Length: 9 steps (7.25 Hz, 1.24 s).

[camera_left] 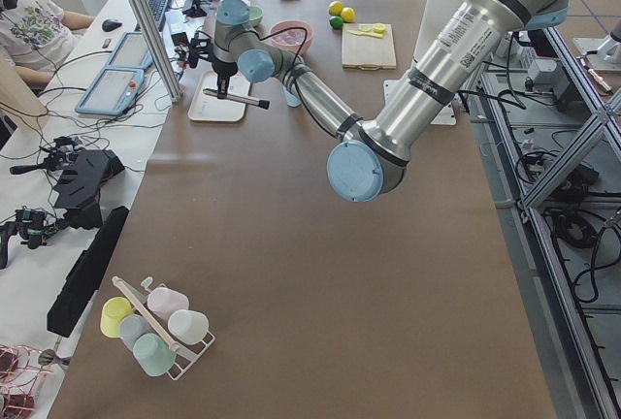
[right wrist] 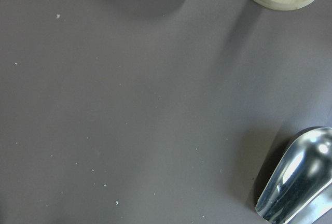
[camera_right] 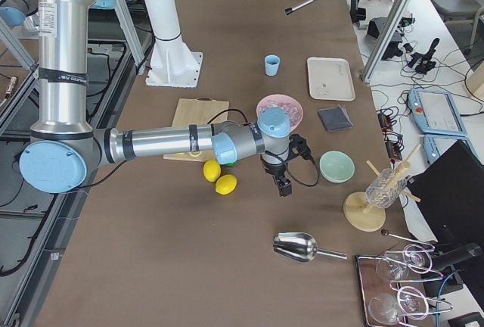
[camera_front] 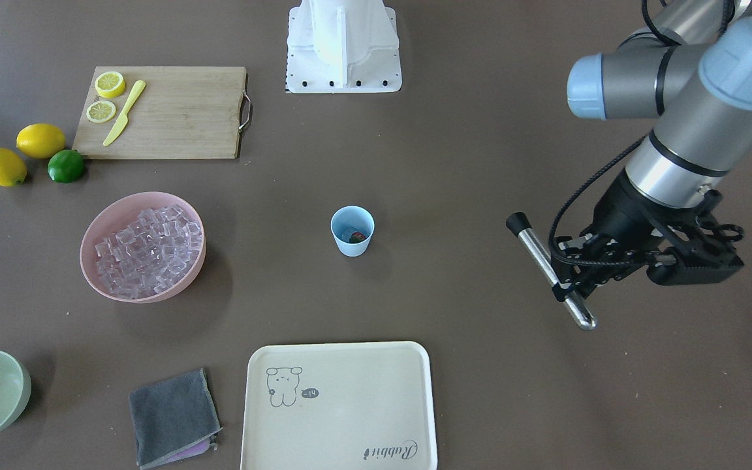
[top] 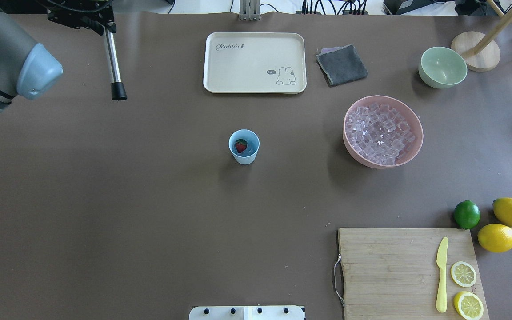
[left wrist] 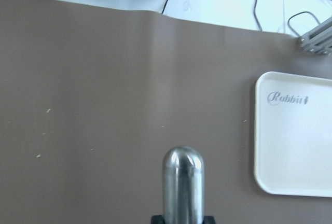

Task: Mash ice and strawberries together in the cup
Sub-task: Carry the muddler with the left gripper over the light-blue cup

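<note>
The light-blue cup point(top: 244, 153) stands upright mid-table, also in the front view point(camera_front: 352, 245). One red strawberry point(top: 240, 146) lies inside it. The ice point(top: 380, 133) is heaped in the wide pink bowl point(camera_front: 183, 287); I cannot tell whether any ice is in the cup. My left gripper point(camera_front: 564, 281) is shut on a steel muddler point(top: 113, 62) with a black end, held well above the table and far to the cup's side. Its rounded steel end fills the bottom of the left wrist view point(left wrist: 183, 182). My right gripper point(camera_right: 283, 183) hangs past the pink bowl near the lemons; I cannot tell whether it is open.
A cream tray point(top: 254, 62), a grey cloth point(top: 341, 64) and a pale green bowl point(top: 442, 66) lie along the far edge. A cutting board point(top: 394, 266) holds lemon slices and a yellow knife; lemons and a lime lie beside it. A metal scoop point(right wrist: 301, 182) lies below my right wrist.
</note>
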Available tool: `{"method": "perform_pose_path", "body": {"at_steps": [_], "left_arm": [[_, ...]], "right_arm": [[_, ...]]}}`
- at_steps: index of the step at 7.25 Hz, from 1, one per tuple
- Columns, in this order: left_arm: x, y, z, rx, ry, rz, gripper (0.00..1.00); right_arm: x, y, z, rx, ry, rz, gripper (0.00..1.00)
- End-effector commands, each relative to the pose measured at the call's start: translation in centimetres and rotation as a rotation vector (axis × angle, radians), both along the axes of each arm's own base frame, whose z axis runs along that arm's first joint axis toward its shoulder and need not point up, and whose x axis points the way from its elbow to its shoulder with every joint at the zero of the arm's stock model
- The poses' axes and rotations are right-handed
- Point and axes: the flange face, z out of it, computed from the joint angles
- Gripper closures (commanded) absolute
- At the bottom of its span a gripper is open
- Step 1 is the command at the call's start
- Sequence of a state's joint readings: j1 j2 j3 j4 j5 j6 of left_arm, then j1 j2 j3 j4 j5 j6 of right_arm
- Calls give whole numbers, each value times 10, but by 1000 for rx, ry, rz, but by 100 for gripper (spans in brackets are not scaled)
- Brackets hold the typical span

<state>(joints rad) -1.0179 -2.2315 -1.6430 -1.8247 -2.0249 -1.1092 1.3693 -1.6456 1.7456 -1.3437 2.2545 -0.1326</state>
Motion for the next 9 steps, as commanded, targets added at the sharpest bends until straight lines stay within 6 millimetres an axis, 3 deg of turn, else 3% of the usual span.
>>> {"method": "perform_pose_path", "body": {"at_steps": [1,2,3,5,6,7,8,9], "left_arm": [[45,59,-63,110,63,-180,100],[67,78,-76,157,59,-232,100],[104,102,-82,230,39,-293,100],[143,153,-102,334,67,-445,100],[155,166,-105,354,59,-468,100],[152,166,-107,370,55,-517,100],[153,182,-110,395,54,-540,100],[159,185,-97,391,31,-529,100]], "right_arm": [[0,2,4,-37,3,-3,1],[0,4,6,-46,2,-4,1],[-1,6,10,-54,3,-5,1],[-2,6,11,-67,6,-8,1],[-2,6,13,-70,8,-8,1],[-4,4,12,-69,11,-9,1],[-4,4,10,-75,11,-10,1],[-4,4,11,-80,12,-11,1]]}}
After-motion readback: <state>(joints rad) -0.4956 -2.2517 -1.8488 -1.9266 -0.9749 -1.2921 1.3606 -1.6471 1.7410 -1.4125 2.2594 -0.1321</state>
